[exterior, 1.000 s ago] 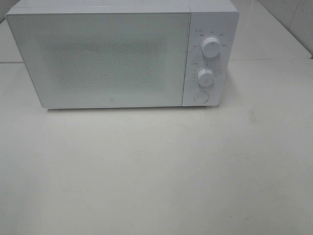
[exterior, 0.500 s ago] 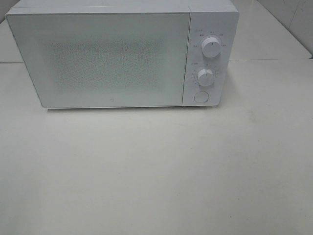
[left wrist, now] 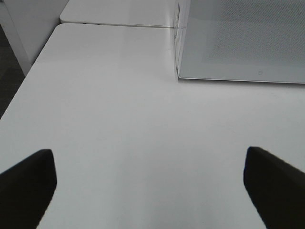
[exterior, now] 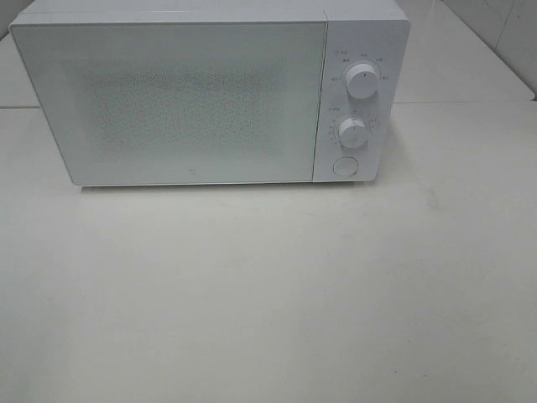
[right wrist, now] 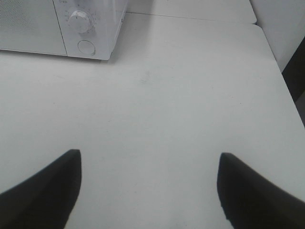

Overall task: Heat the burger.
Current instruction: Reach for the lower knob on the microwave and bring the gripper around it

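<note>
Nothing moved: white box-shaped microwave [exterior: 210, 92] shut at far edge of table [exterior: 268, 294], burger out of sight. Spread, empty: left gripper [left wrist: 147, 160], right gripper [right wrist: 148, 157]. Stage unclear.

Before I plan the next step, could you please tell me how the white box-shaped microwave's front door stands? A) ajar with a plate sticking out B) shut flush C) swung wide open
B: the speckled white door sits flush with the white knob panel, no gap showing.
</note>
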### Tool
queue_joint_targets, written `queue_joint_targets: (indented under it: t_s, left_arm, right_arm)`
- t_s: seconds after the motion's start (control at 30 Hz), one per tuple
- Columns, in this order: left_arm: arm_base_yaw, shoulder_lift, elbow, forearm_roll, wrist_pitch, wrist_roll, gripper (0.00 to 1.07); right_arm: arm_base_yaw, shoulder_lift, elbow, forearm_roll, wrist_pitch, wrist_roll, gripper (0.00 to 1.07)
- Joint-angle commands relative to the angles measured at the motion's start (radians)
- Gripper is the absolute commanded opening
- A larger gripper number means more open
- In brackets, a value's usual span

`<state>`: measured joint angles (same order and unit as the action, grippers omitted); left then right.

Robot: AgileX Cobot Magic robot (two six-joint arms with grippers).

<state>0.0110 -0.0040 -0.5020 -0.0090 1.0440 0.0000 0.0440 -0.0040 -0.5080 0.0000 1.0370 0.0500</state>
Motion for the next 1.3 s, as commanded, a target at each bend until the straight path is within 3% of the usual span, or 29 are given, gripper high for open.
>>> queue_joint_targets:
  t_s: [0.03, 0.43, 1.3]
  left_arm:
    - [0.003, -0.028, 0.002, -0.002, -0.008, -0.012, 1.0]
    - [0.003, -0.028, 0.002, -0.002, -0.008, -0.011, 1.0]
    - [0.003, -0.028, 0.002, -0.001, -0.008, -0.009, 1.0]
  right_arm:
    - [0.005, -0.014, 0.0, 0.0, -0.007, 0.008, 0.75]
    - [0.005, 0.1, -0.029, 0.005, -0.209, 0.011, 0.75]
    - [0.005, 0.473, 0.019, 0.006, -0.69, 0.011, 0.75]
